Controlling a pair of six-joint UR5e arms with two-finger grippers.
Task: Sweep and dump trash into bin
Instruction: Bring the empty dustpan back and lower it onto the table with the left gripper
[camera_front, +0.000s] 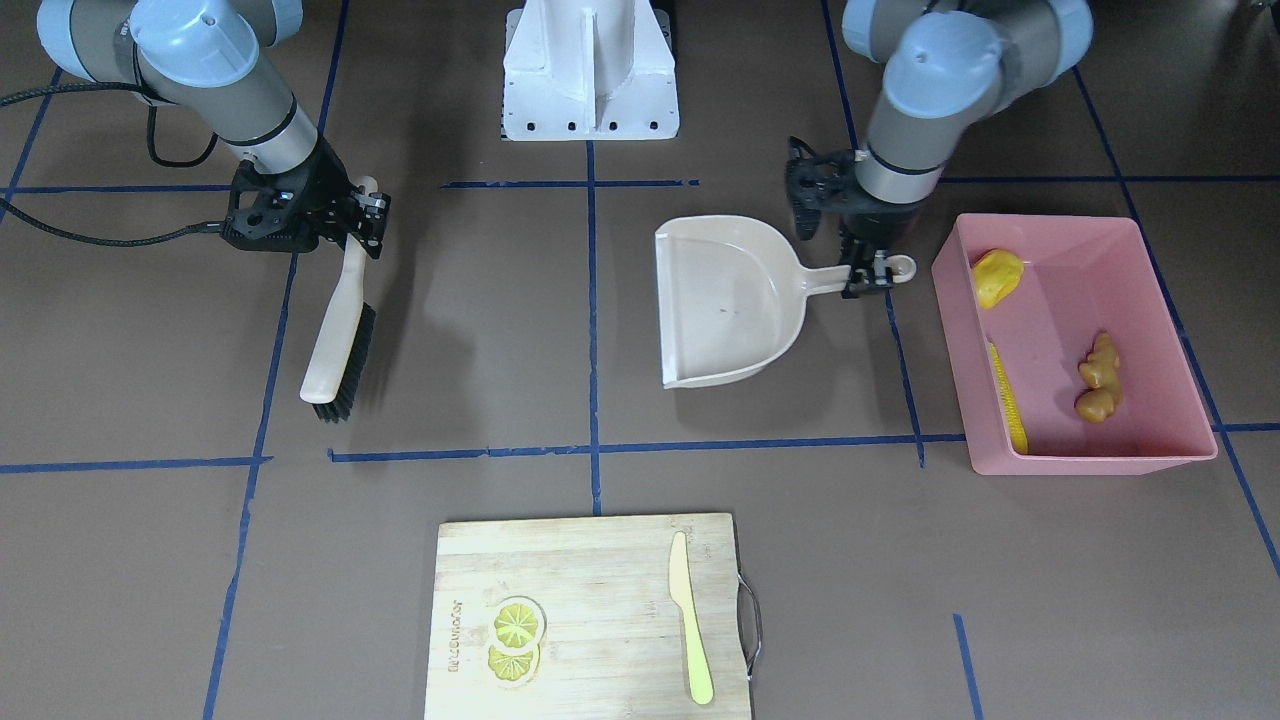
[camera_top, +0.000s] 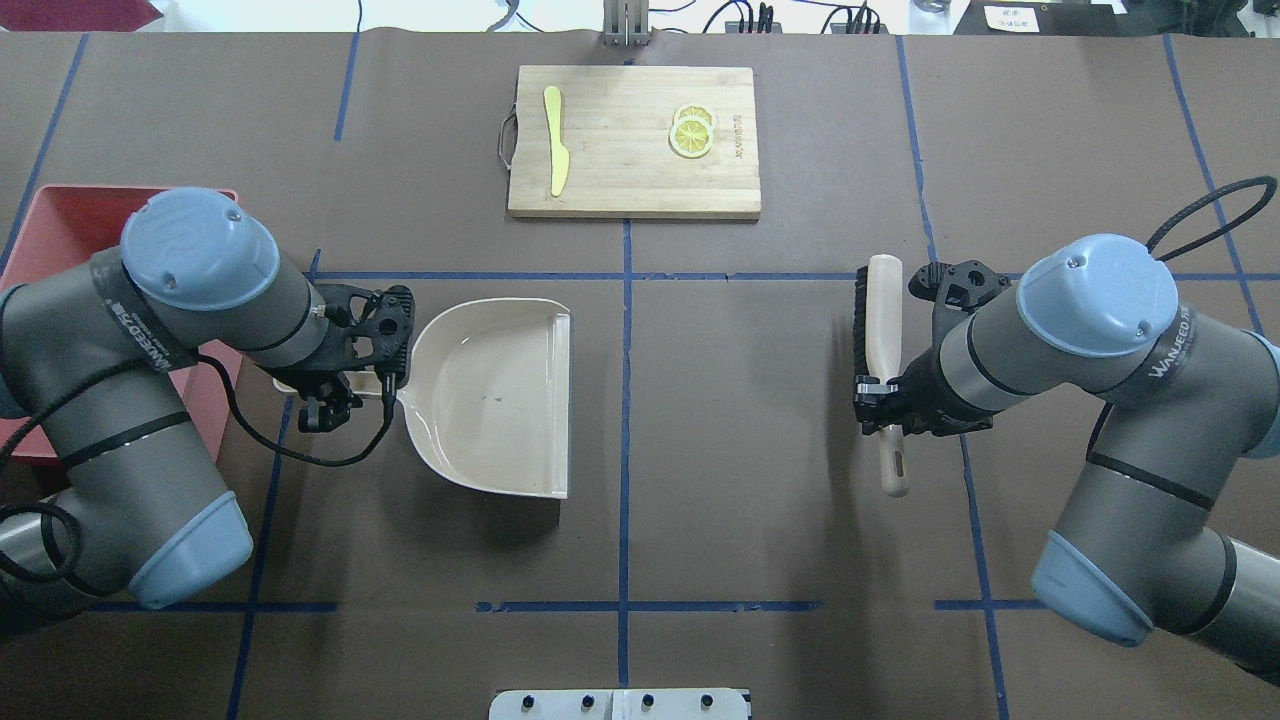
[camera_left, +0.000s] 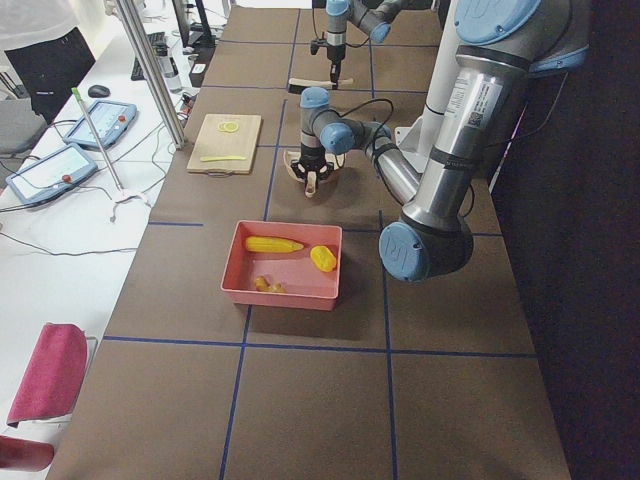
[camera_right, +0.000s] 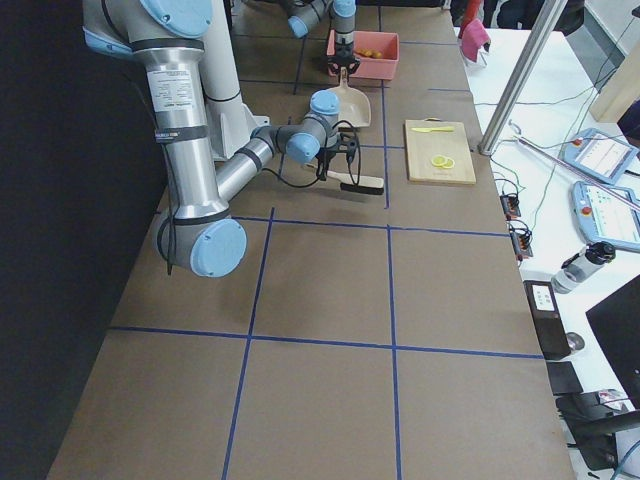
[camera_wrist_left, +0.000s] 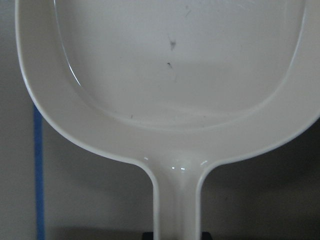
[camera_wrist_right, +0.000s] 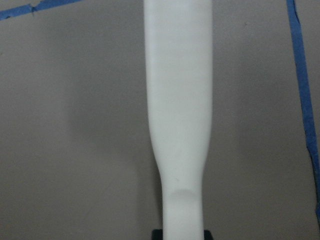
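We take the beige dustpan (camera_front: 730, 300) as our marker. It lies open side up, near the middle of the table, and its pan holds nothing but a few dark specks. Its handle points toward the robot's left. There the left gripper (camera_front: 868, 274) has its fingers pinched on the handle, close to the ringed end. We cannot tell whether the pan touches the table.

Just past the dustpan's handle end stands the pink bin (camera_front: 1100, 462), near the dustpan but apart from it. All three pieces of trash are inside the bin. The yellow corn cob (camera_front: 1008, 398) lies along the wall nearest the dustpan. The yellow potato-like lump (camera_front: 997, 277) sits in the corner closest to the dustpan's handle. The tan ginger root (camera_front: 1098, 378) lies farther in, away from the dustpan.

Well apart from the dustpan, out beyond its open mouth on the robot's right, the right gripper (camera_front: 366, 218) has its fingers clamped on the handle of the brush (camera_front: 340, 330). The brush has a pale back and dark bristles.

Across from the dustpan, on the side away from the robot's base, rests a wooden cutting board (camera_front: 590, 560). It carries a pale yellow-green knife (camera_front: 690, 620) and two lemon slices (camera_front: 516, 638).
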